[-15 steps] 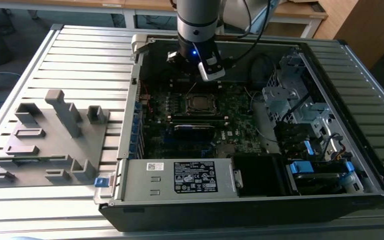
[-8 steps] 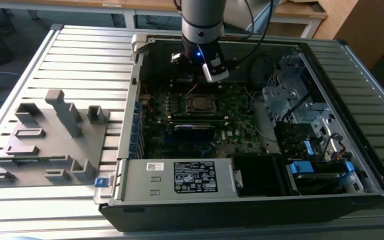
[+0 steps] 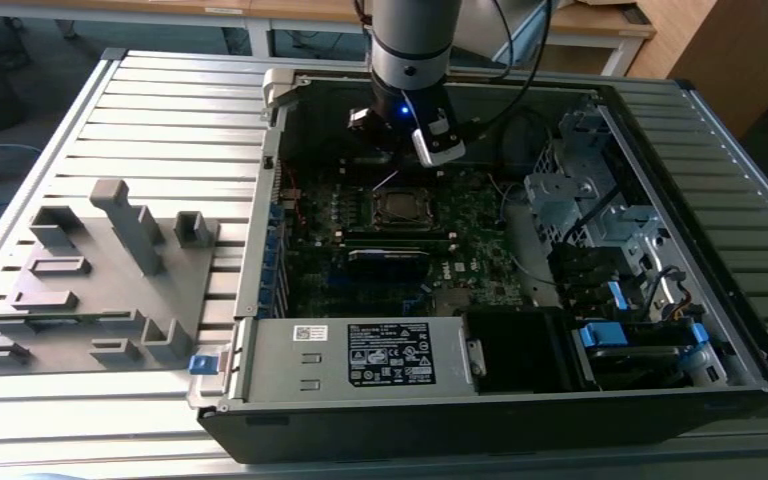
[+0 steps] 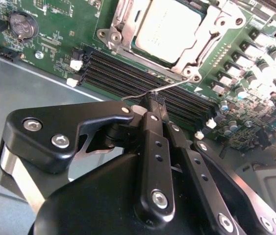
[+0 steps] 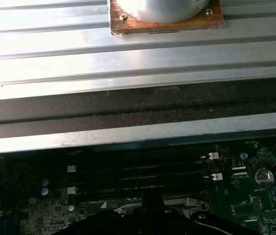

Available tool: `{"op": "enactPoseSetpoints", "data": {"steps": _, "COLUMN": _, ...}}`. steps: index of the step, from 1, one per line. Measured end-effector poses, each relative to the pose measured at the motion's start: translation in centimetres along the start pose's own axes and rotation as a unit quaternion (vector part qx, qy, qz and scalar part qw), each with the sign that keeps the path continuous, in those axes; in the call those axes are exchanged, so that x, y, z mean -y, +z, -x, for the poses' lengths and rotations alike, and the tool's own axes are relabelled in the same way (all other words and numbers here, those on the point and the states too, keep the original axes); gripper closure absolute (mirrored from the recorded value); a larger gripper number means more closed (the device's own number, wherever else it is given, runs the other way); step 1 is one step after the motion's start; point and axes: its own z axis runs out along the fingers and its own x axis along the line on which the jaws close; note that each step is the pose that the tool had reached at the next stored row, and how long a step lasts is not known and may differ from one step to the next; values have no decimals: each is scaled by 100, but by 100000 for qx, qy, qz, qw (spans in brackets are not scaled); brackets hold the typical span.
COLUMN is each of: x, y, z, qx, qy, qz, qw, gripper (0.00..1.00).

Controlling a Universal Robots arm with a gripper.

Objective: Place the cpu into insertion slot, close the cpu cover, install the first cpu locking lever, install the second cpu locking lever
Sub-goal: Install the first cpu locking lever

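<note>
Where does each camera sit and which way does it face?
Exterior view: off the arm, above, looking down into the open computer case; the arm reaches in.
Second wrist view: on the arm, looking along the gripper, shut on nothing near the locking lever, toward the cpu.
First wrist view: on the arm, looking across the memory slots to the table; gripper in foreground.
Both wrist views share the memory slots.

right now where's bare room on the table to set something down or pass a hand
Bare ribbed table lies between the grey fixture and the far edge, on the exterior view's left of the computer case. Inside the case it is crowded: motherboard, drive cages, and the arm over the insertion slot.
</note>
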Motion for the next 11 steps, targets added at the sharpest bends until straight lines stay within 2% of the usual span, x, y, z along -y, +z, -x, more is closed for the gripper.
{"op": "enactPoseSetpoints", "data": {"steps": 11, "x": 8, "y": 35, "z": 7, "qx": 15, "qy": -14, "qz": -215, "qw": 100000, "gripper": 89}}
